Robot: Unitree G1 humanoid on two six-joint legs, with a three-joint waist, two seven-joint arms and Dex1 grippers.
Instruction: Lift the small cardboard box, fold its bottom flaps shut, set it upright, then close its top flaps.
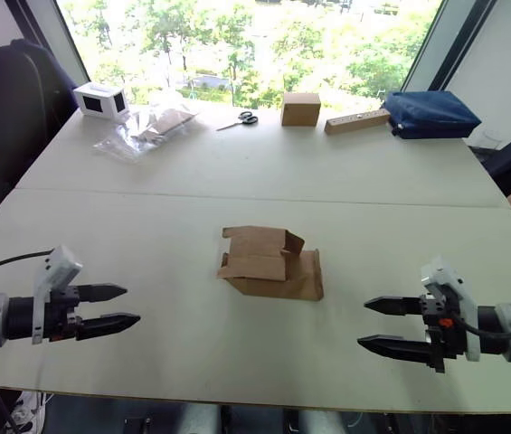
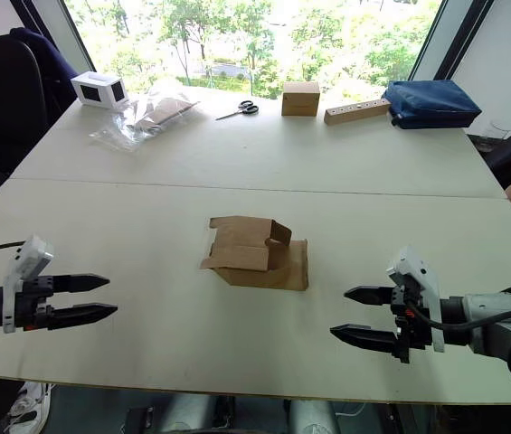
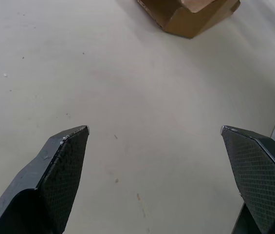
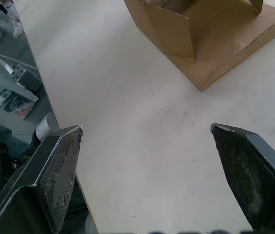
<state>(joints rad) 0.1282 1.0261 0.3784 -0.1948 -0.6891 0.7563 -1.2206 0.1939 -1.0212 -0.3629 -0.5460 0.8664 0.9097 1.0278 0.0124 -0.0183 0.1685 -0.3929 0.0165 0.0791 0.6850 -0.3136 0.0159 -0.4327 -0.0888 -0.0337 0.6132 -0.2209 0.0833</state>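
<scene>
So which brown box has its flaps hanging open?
The small cardboard box in the middle of the table, between the two grippers. The cube-like box and the long narrow box at the far edge show no open flaps.

The small cardboard box [image 1: 273, 265] is plain brown corrugated card, lying low and partly collapsed on the pale table near its centre, wider than tall. Its flaps [image 1: 257, 253] stand open and loose at both the left and right ends, while the gaping end faces about 3 o'clock.

Plain brown small cardboard box [image 1: 271, 264], off-white table [image 1: 192, 172], cross-hatched black pincer pads [image 3: 64, 165].
</scene>
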